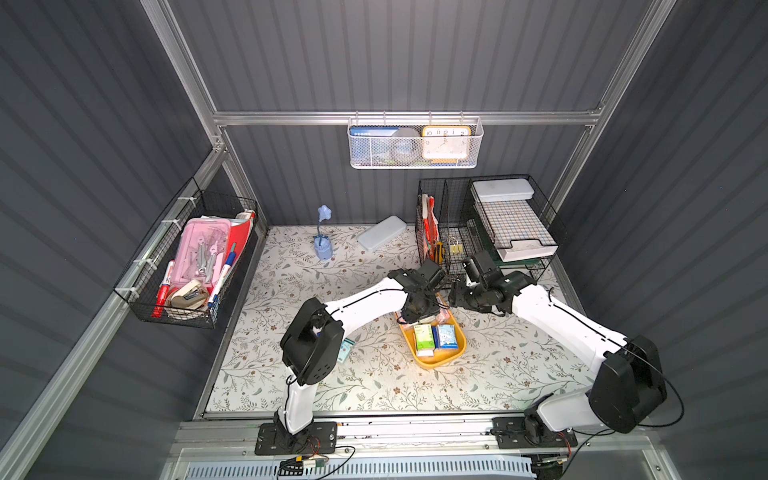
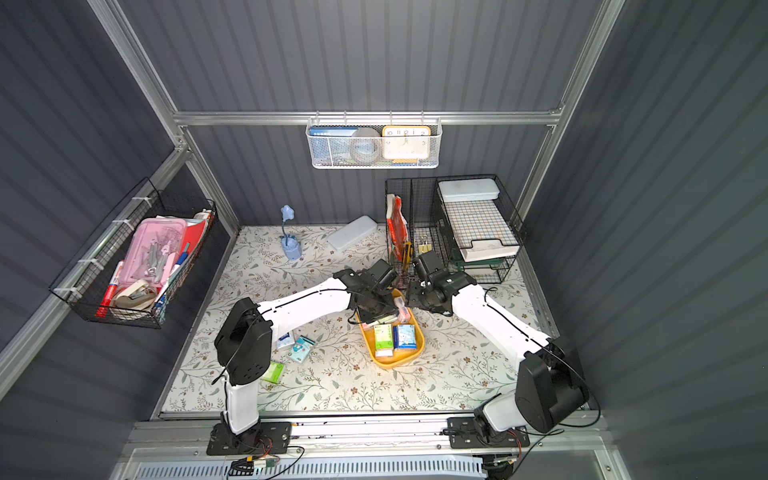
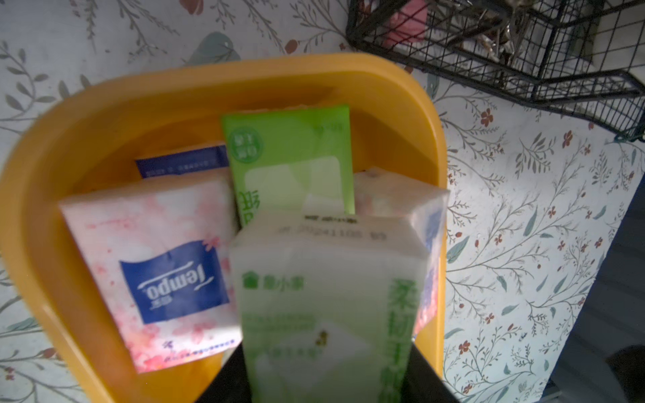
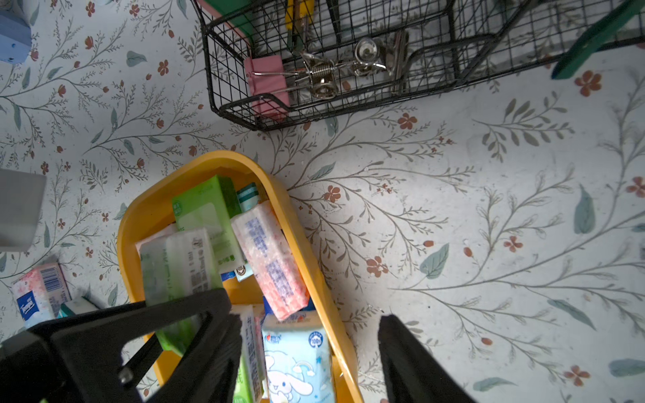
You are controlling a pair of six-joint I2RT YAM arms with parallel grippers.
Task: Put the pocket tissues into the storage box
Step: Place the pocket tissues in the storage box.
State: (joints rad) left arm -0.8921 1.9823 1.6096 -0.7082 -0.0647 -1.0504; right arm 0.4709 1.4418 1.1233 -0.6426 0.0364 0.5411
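Storage box (image 1: pixel 433 365): shallow yellow tray on the floral mat (image 1: pixel 374 386), right of centre in both top views, its long axis running roughly 11 to 5 o'clock. Contents at the near end are a green packet (image 1: pixel 424 338) and a light blue cartoon packet (image 1: pixel 446 336), side by side. Contents at the far end, from the left wrist view, are a pink Tempo packet (image 3: pixel 157 272) lying flat, a bright green packet (image 3: pixel 289 157) beside it, a dark blue packet (image 3: pixel 181 162) partly covered, and a second pink packet (image 3: pixel 401 202) on edge against the wall. Left gripper (image 3: pixel 324 380): above the far end, fingers (image 3: pixel 223 383) opening on both sides of a pale green packet (image 3: pixel 324 296), whose far end lies over the others inside the box. Right gripper (image 1: pixel 453 297): at 1 o'clock of the box, just outside its rim, fingers spread with nothing between them. Outside the box, at 8 to 9 o'clock beside the left arm's elbow in a top view, lie a teal packet (image 2: pixel 302 349), a white-and-blue packet (image 2: pixel 286 338) and a loose green packet (image 2: pixel 274 372). Surroundings include a black wire organiser (image 1: pixel 446 199) at 1 o'clock and a grey pencil case (image 1: pixel 381 232) at 11 o'clock.
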